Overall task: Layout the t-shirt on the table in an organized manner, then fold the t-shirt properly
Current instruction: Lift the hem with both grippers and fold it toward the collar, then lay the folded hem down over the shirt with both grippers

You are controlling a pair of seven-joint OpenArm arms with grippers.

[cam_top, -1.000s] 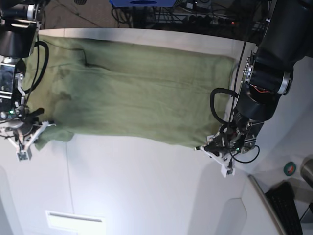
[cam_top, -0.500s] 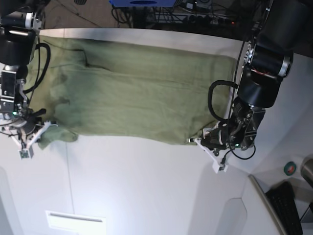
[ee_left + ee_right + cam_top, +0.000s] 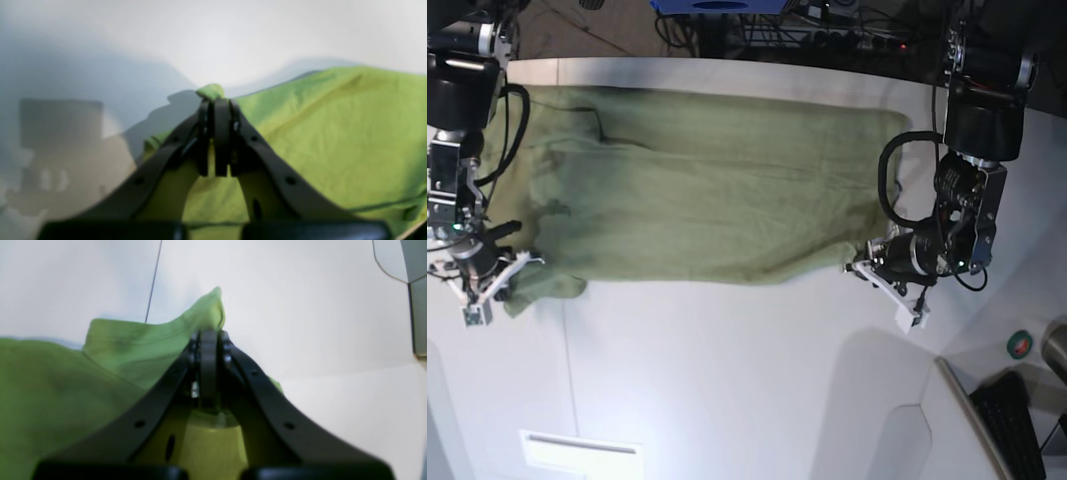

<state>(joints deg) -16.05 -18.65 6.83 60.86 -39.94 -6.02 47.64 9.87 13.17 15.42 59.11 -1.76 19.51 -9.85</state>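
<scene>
The green t-shirt (image 3: 697,190) lies spread wide across the far half of the white table (image 3: 727,380). In the base view my left gripper (image 3: 864,268) is at the shirt's near right corner. The left wrist view shows that gripper (image 3: 215,100) shut on a small bunch of the green cloth (image 3: 333,133), lifted a little off the table (image 3: 217,40). My right gripper (image 3: 505,283) is at the near left corner. In the right wrist view it (image 3: 208,333) is shut on a raised fold of the shirt (image 3: 50,390) above the table (image 3: 317,306).
A thin dark seam (image 3: 567,370) runs down the table, also seen as a seam line (image 3: 153,280) beyond the right gripper. A rectangular slot (image 3: 582,452) sits at the near edge. A keyboard (image 3: 1017,420) and a round green object (image 3: 1019,344) lie off the table's right side.
The left gripper closed fully on the shirt's near right corner and carried it up and to the right, drawing the near hem straighter. The right gripper has held its corner almost still.
</scene>
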